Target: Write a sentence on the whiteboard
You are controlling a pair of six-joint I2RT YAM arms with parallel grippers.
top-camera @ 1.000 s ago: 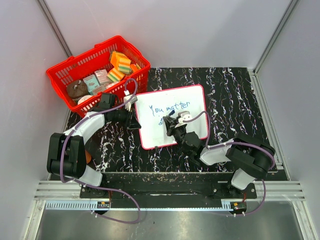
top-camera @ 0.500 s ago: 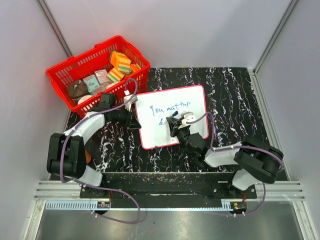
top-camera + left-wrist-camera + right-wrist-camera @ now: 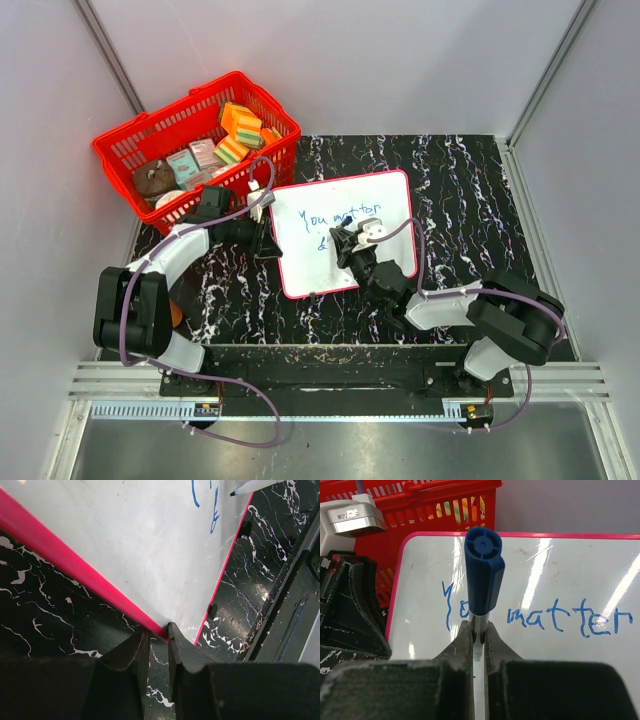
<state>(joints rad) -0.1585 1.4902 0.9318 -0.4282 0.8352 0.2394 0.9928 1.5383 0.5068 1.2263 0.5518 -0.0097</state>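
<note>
While both arms reach out from the near edge, we see the right gripper (image 3: 478, 630) clamped tightly on a marker (image 3: 484, 575), whose blue cap end points toward the wrist camera. The left gripper (image 3: 156, 637) has its fingers pressed together on the red frame of the whiteboard (image 3: 125, 545), at the board's left edge. The whiteboard rests on the black marbled tabletop (image 3: 470, 200), about in the middle. On it the sentence (image 3: 560, 620) stands in blue: "You matter" in the first line, and below it only some strokes which we cannot read. The marker tip is at this second line; whether it touches the board we cannot tell. Behind the board's left corner sits a red basket (image 3: 165, 110) with small packs inside.
</note>
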